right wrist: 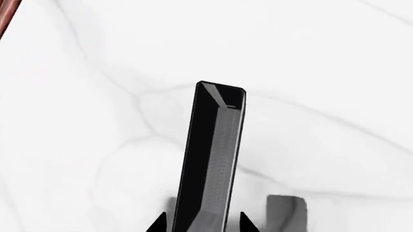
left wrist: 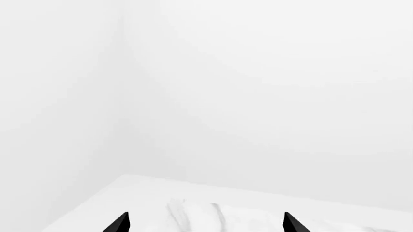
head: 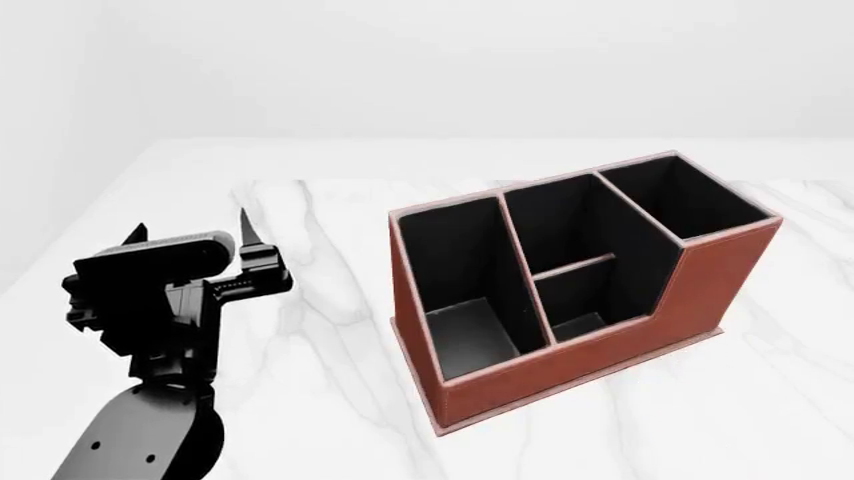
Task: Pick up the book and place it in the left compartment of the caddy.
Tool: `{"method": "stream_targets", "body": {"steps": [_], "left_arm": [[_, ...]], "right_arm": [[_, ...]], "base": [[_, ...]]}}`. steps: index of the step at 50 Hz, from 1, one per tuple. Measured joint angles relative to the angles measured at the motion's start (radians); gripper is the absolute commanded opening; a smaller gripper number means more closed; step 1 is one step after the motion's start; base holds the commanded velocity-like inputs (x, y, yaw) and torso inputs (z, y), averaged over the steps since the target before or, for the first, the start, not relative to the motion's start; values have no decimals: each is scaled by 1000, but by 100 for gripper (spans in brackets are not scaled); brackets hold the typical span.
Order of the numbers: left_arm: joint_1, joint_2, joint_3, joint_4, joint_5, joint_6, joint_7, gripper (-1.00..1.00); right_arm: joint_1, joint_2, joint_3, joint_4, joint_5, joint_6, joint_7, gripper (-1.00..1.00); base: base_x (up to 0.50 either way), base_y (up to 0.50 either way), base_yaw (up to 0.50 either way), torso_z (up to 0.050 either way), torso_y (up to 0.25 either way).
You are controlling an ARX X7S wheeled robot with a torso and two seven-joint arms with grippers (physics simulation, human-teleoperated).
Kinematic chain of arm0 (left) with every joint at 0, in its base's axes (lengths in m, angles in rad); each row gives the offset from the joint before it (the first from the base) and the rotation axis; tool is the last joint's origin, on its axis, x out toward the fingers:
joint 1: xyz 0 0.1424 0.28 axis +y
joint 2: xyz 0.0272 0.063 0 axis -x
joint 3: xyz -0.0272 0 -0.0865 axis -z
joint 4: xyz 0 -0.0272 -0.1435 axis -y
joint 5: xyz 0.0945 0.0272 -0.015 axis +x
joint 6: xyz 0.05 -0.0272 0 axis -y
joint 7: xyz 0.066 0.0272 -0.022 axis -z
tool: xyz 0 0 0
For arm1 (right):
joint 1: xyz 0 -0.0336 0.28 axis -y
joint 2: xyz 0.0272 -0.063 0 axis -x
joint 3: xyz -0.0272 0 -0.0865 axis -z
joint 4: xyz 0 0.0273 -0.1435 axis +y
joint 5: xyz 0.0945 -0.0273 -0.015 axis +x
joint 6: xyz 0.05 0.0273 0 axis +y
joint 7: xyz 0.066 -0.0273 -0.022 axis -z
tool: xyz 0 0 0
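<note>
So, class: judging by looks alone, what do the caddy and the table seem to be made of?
The caddy looks like reddish-brown leather or imitation leather: matte, with a paler raised edge along its rims, and a plain black lining inside. The table looks like polished white marble, given the soft grey veins, though a printed laminate would look the same.

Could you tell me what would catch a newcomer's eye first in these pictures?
The reddish-brown caddy with its black compartments dominates the head view, standing on the white marble table. To its left hangs the left gripper, empty. In the right wrist view, the thin black book stands between the right gripper fingers above the marble.
</note>
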Motion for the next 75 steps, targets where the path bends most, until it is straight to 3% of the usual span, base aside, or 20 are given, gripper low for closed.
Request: {"method": "stream_targets", "body": {"steps": [12,19,31,42,58,75], "left_arm": [[4,-4,3,-2,-3,7,-3,100],[6,-6,5,-2,-5,9,-4,100],[3,-10,8,-4,-8,9,-8,100],[-4,-12,17,-9,-6,9,-13,100],[-10,-18,26,-9,-5,8,-19,100],[-15,-22,36,-9,-6,5,-26,100]], "right_arm": [[43,0,-4,8,-34,108,83,-100],[134,29,23,-15,-80,290,182,-100],[608,3,200,-22,183,907,276,-100],[993,-115,297,107,401,1279,319,-100],[1333,-329,357,405,411,1584,210,-100],[1457,-518,399,691,192,1727,-81,-100]], "base": [[0,0,0,0,0],[0,0,0,0,0],[0,0,0,0,1],[0,0,0,0,1],[0,0,0,0,1],[0,0,0,0,1]]}}
